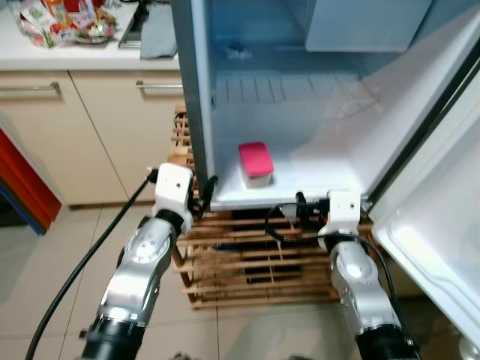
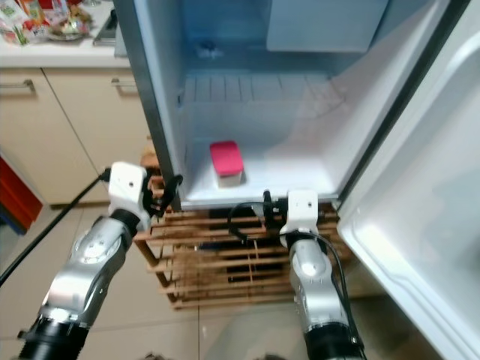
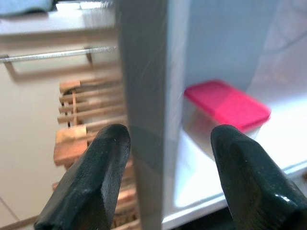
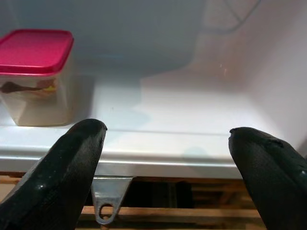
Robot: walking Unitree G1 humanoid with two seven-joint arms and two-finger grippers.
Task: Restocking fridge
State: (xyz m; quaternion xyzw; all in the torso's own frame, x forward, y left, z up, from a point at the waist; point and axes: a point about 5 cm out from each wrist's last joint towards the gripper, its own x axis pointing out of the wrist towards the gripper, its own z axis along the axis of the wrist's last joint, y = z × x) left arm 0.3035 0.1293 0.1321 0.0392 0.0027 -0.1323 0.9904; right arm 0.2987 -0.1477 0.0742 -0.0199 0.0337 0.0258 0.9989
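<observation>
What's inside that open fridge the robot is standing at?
On the fridge floor sits one clear tub with a red lid, holding some brownish food. The rest of that floor looks bare. A pale compartment hangs above; its contents are hidden. Both grippers, left and right, are open and empty.

Containers I count: one clear plastic box with a pink-red lid [image 1: 256,163]
Fridges I see: one white open fridge [image 1: 315,112]
Crates: one slatted wooden crate [image 1: 247,262] under it
Arms I have: two

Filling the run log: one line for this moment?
fridge: open | red-lidded container: inside | left gripper: open | right gripper: open
</observation>
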